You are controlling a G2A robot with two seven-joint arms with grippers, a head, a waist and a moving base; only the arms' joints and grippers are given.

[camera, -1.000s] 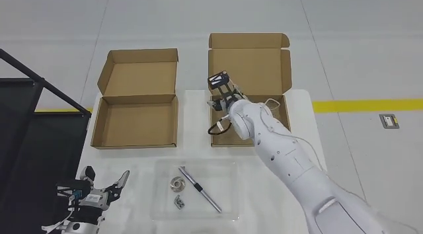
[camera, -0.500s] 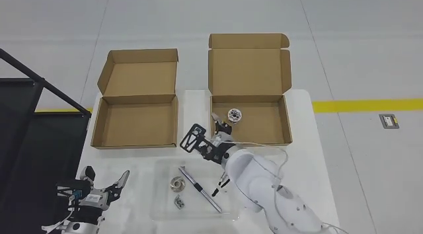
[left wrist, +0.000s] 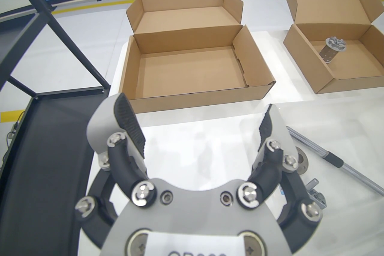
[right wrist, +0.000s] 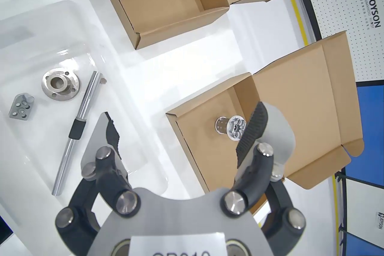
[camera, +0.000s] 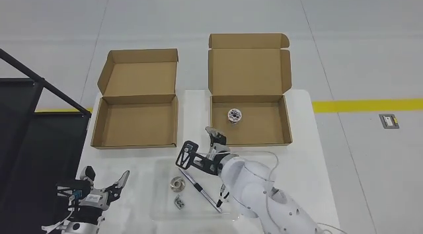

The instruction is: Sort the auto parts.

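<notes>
Rubber pads (right wrist: 249, 128) of my right gripper (right wrist: 184, 116) stand wide apart, holding nothing, over the clear tray's (right wrist: 30, 38) rim on the boxes' side; my left gripper (left wrist: 195, 107) waits equally wide by the table's corner. Closest in the tray lies the steel rod (right wrist: 76, 125), which I judge stiff, weighty and slick where polished, so I'd pinch across its black sleeve near mid-length. The flange (right wrist: 60, 84) and small bracket (right wrist: 20, 107) lie beyond.

Flange (left wrist: 301, 162) mostly behind left fingers (left wrist: 277, 132); rod (left wrist: 333, 160) cut by picture edge; bracket (left wrist: 317, 195) half hidden
</notes>
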